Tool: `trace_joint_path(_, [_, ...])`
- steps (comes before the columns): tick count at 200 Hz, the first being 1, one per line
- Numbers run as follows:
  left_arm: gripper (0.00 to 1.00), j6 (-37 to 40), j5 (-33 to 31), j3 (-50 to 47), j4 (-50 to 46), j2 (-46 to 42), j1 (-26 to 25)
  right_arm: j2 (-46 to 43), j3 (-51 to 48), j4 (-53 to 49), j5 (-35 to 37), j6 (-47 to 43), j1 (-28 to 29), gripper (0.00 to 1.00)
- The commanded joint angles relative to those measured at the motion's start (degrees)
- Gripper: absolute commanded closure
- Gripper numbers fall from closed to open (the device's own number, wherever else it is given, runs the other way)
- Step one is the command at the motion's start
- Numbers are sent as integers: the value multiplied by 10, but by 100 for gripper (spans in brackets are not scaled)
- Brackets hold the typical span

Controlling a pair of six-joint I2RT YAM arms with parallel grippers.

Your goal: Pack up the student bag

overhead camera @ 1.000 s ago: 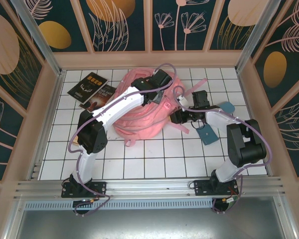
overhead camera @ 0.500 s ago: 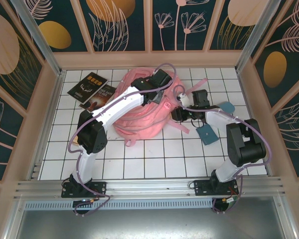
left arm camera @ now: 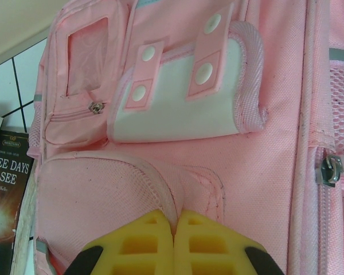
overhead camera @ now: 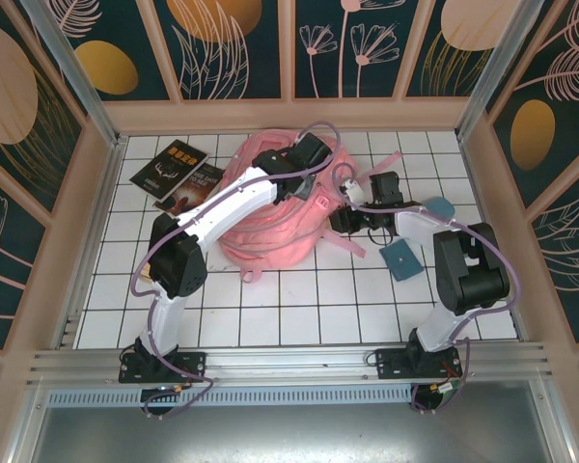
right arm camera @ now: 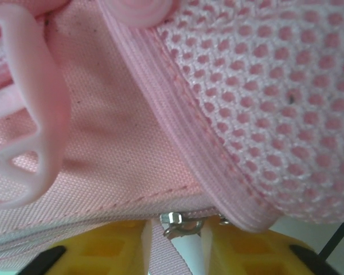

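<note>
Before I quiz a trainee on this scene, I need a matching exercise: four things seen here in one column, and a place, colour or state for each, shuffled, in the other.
Column one
1. student bag
2. books
3. flat blue pouch
4. left hand

Column two
A. shut, tips against the bag
B. dark covers, lying left of the bag
C. pink, in the middle
D. lying right of the bag

Pairs: 1-C, 2-B, 3-D, 4-A
</note>
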Motion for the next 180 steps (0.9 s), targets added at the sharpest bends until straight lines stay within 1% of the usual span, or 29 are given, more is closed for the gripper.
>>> trace_joint_path(1, [100,16,-41,13,26,-44,8,-2,9,29,-4,-7,-3,79])
trace_joint_path(20, [100,9,-43,13,27,-43,9,-23,-6,34,9,2,-2,88])
trace_joint_path(40, [100,-8,-43,14,32,-42,9,-55,-31,36,28,16,4,91])
trace_joint_path(56, [100,-38,-35,17,42,-40,10,-81,-53,36,51,33,18,91])
trace_joint_path(70, [100,-72,-29,24,49,-35,13,-106,-78,41,71,52,40,92])
trace_joint_path(102, [100,-140,-22,48,65,-12,20,-156,-133,69,126,106,126,93])
trace_joint_path(124, [100,-162,15,55,90,-2,22,-172,-155,94,161,138,192,93])
trace_joint_path(142, [100,-165,65,58,110,6,22,-173,-160,121,179,157,232,94])
trace_joint_path(154, [100,-162,99,62,117,12,23,-176,-169,142,191,172,242,95])
trace_joint_path(166, [100,-156,127,70,109,18,27,-190,-185,166,215,191,236,98])
trace_joint_path(167, [100,-156,129,70,108,17,27,-191,-187,167,217,193,235,98])
trace_joint_path(173, [88,-151,138,69,104,17,29,-200,-195,176,226,200,226,98])
trace_joint_path(180, [77,-141,148,65,96,13,33,-210,-200,177,239,210,213,98])
